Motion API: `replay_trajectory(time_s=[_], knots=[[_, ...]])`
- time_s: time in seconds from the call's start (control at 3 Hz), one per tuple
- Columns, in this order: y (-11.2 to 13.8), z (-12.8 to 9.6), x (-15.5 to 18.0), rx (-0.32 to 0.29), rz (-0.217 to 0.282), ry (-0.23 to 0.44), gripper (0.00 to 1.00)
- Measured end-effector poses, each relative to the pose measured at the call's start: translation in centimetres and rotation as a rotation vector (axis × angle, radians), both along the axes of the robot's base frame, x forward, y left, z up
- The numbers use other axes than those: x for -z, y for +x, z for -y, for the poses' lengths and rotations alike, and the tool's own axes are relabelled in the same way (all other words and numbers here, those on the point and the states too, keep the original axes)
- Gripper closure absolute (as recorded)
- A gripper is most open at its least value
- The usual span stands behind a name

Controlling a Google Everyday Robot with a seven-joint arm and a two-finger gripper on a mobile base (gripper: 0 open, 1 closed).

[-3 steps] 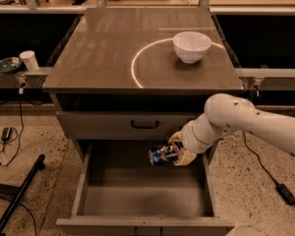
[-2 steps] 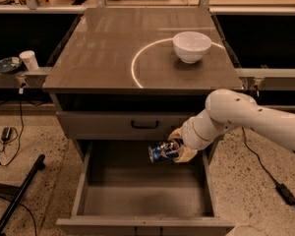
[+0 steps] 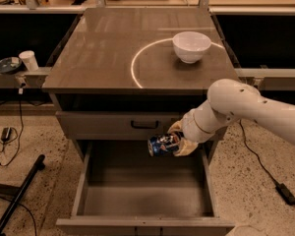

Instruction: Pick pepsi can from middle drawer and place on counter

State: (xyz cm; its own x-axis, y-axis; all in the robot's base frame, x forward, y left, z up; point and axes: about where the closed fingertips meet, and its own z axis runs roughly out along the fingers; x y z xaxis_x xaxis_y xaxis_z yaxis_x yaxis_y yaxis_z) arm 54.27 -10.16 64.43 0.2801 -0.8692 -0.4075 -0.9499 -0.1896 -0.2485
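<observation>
One wide, shallow grey metal drawer (image 3: 142,195) stands open nearest you. Above its rear, your pincer (image 3: 176,142) is clamped on the small dark blue soda can (image 3: 161,145), held sideways off the drawer floor. I judge you are in the lifting step. Next, raise it past the grey drawer front (image 3: 103,124) onto the glossy grey-brown tabletop (image 3: 103,48), keeping apart from the white bowl (image 3: 191,45).
</observation>
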Motion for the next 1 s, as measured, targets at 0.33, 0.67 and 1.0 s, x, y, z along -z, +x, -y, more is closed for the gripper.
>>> replay_trajectory(time_s=[0.33,0.67,1.0], knots=[[0.7,-0.6,-1.8,-0.021,0.009,-0.004,1.0],[0.5,-0.9,-1.5,-0.017,-0.004,-0.002,1.0],[0.2,-0.8,-2.5,-0.011,0.003,0.005,1.0]])
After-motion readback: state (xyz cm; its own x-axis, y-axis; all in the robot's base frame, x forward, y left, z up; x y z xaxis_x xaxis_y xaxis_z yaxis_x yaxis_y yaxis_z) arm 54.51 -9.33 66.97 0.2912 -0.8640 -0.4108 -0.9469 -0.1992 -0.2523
